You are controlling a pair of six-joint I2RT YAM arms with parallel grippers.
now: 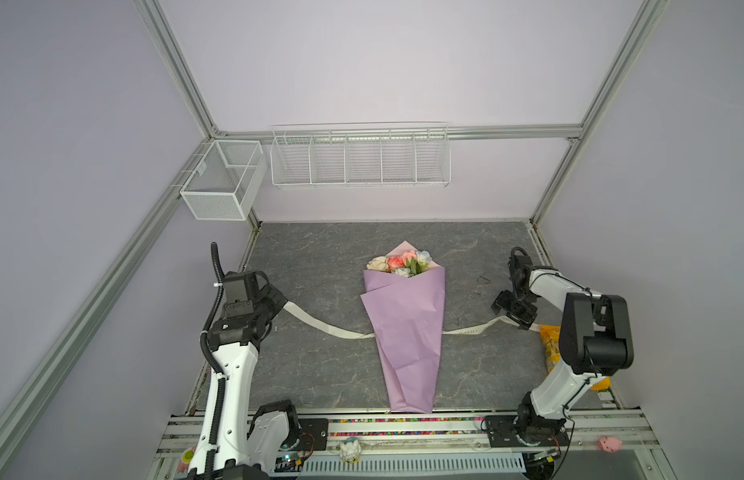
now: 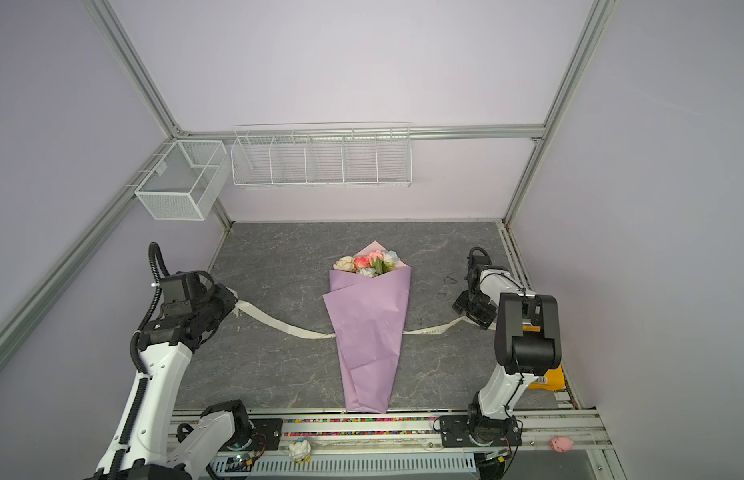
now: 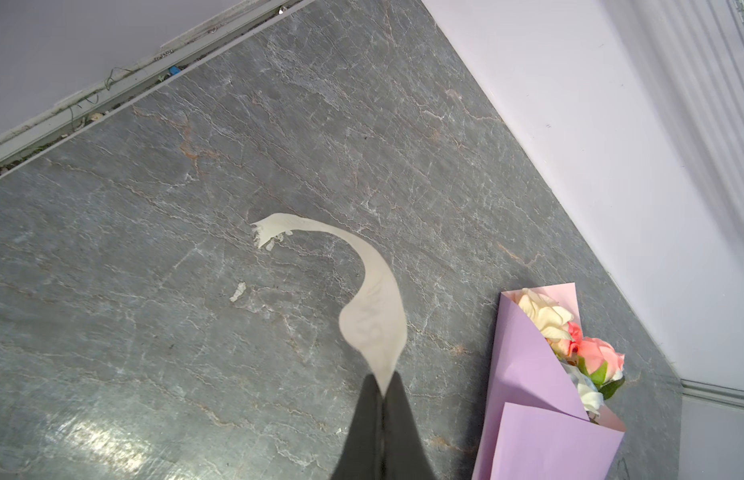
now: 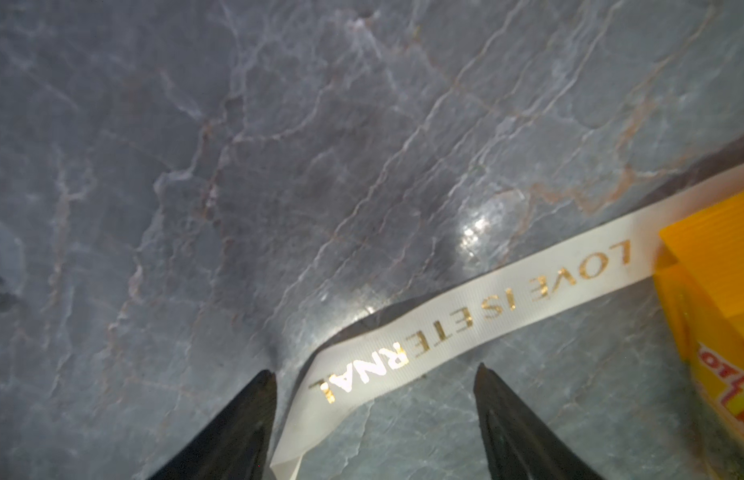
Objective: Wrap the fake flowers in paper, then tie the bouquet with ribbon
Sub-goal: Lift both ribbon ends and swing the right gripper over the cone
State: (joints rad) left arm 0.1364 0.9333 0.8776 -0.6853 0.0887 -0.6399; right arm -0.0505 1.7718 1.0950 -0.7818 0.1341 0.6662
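On the grey tabletop [image 1: 316, 374], noted the bouquet of fake flowers [image 1: 403, 328] lying flat, blooms toward the back wall and the lilac paper cone tapering toward the front rail. Left of the bouquet, found the left gripper [image 3: 380, 388] clenched on the cream ribbon [image 1: 316, 322], its frayed end curling free beyond the jaws. Traced the ribbon in under the wrap on both sides. Right of the bouquet, found the right gripper [image 4: 375, 371] released, jaws spread astride the lettered stretch without pinching it. Recorded an orange packet [image 4: 711, 266] beyond, against the ribbon.

Soft even light, tabletop [image 4: 474, 232] glare, edges blurred
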